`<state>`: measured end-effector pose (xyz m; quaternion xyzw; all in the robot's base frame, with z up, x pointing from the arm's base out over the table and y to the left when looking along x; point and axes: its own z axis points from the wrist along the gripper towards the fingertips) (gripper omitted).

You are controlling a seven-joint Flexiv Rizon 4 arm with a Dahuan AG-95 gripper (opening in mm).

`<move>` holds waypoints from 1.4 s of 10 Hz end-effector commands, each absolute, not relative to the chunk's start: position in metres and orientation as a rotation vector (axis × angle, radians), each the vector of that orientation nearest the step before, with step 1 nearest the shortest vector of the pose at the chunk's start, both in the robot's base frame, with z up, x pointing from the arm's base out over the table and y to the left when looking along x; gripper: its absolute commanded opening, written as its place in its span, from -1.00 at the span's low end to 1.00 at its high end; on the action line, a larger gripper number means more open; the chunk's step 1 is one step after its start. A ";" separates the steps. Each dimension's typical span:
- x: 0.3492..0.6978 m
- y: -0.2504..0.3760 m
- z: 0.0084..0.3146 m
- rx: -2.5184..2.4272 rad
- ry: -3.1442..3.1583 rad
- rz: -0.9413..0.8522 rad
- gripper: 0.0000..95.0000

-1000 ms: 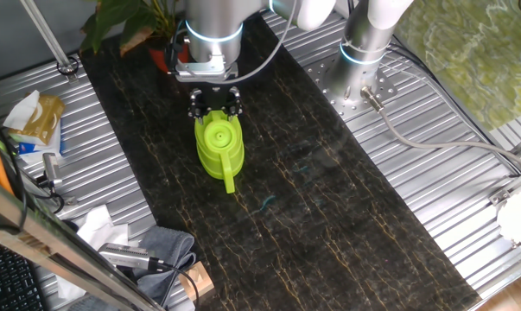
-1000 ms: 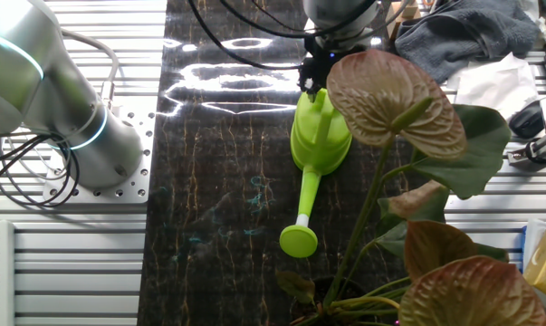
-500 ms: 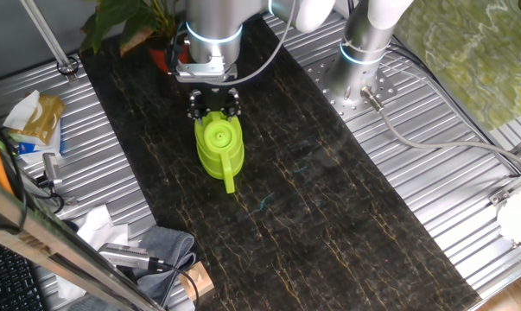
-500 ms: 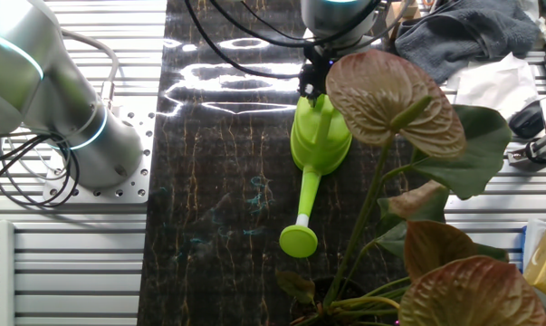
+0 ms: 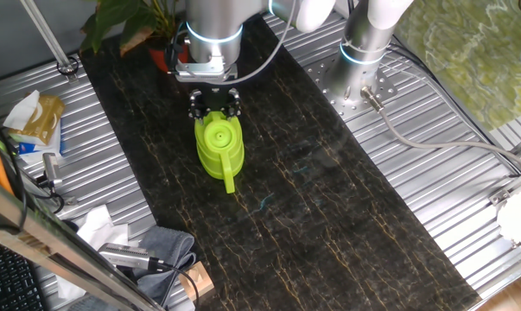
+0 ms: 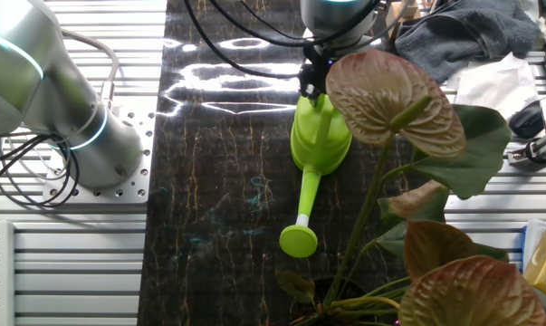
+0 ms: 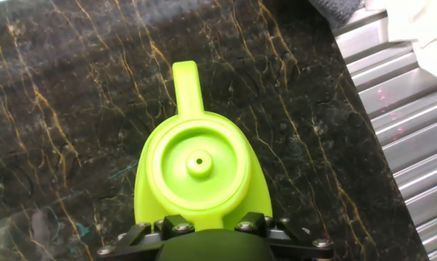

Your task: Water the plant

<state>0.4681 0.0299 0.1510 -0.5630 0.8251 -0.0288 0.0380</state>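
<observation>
One fixed view: end effector (image 5: 214, 104) sat low at the spout side of the lime-green watering can (image 5: 219, 149), which stood on the dark marbled table (image 5: 329, 216); spout pointed toward the far edge. Plant (image 5: 126, 22) stood in its orange-red pot (image 5: 161, 59) at the table's far corner, behind the arm
Other fixed view: plant (image 6: 408, 154) filled the foreground right; a broad brownish leaf covered part of the can (image 6: 320, 136). Spout rose (image 6: 298, 241) lay near the pot
Hand view: can (image 7: 200, 174) directly below, fingers (image 7: 176, 226) against its spout side
End effector state: could not tell whether closed on the handle
</observation>
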 end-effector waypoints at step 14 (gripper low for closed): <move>0.464 0.034 0.157 -1.730 2.534 -0.085 -1.00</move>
